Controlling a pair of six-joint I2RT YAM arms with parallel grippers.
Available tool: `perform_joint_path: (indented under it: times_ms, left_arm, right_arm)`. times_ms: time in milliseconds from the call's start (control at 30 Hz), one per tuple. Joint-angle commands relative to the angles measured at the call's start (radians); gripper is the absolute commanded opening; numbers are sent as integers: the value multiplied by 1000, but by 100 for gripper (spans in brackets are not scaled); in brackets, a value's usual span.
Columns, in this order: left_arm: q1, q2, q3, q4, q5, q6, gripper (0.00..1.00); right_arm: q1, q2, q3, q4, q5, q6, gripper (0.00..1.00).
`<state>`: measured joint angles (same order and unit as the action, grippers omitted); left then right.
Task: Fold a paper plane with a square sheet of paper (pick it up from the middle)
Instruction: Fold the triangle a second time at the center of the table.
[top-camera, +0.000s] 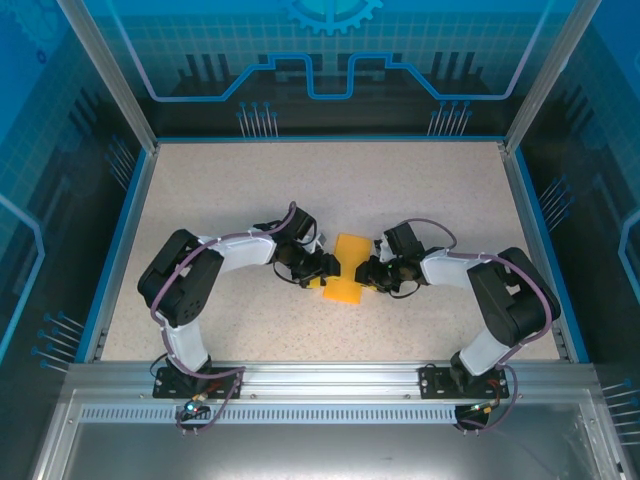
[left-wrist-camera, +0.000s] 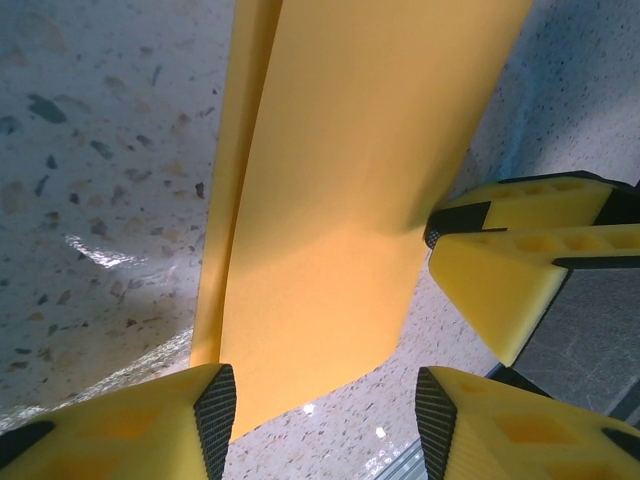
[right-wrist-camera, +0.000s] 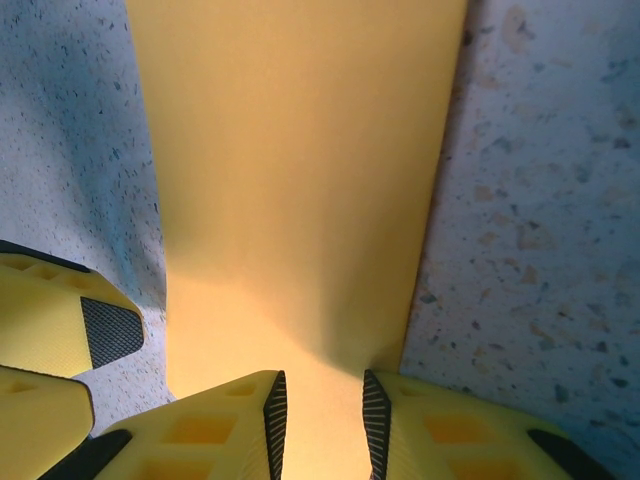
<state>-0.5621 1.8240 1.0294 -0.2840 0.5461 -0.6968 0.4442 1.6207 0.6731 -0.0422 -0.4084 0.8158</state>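
Lying at the middle of the speckled table (top-camera: 230, 190), between the two arms, the square sheet of paper (top-camera: 350, 250) is folded into an oblong strip. In the top view its long axis runs from the far side toward the arm bases, with the near end leaning a little to the left. It looks narrowest at its middle, where both grippers meet it from either side. The paper is a plain, even orange-yellow. The left wrist view (left-wrist-camera: 330, 200) shows two layers stepped along its left edge, and the near end curls up off the table. The right gripper (right-wrist-camera: 320, 420) is part open at the strip's edge, with paper showing in the gap between its pads. From the left wrist that gripper (left-wrist-camera: 440, 235) makes a small dent in the sheet. The left gripper (left-wrist-camera: 325, 425) stands with its jaws well apart; the paper's near edge lies between them, close to one pad and short of the other
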Motion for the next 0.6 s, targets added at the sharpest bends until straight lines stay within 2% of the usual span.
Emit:
perform_joint_path:
  times_ms: [0, 567]
  left_arm:
    - [-10, 1, -16, -30, -2, 29, 55]
    - [-17, 32, -7, -46, -15, 44, 56]
  right_arm:
    - [-14, 25, -26, -25, 16, -2, 30]
    - [-13, 30, -26, -22, 13, -4, 30]
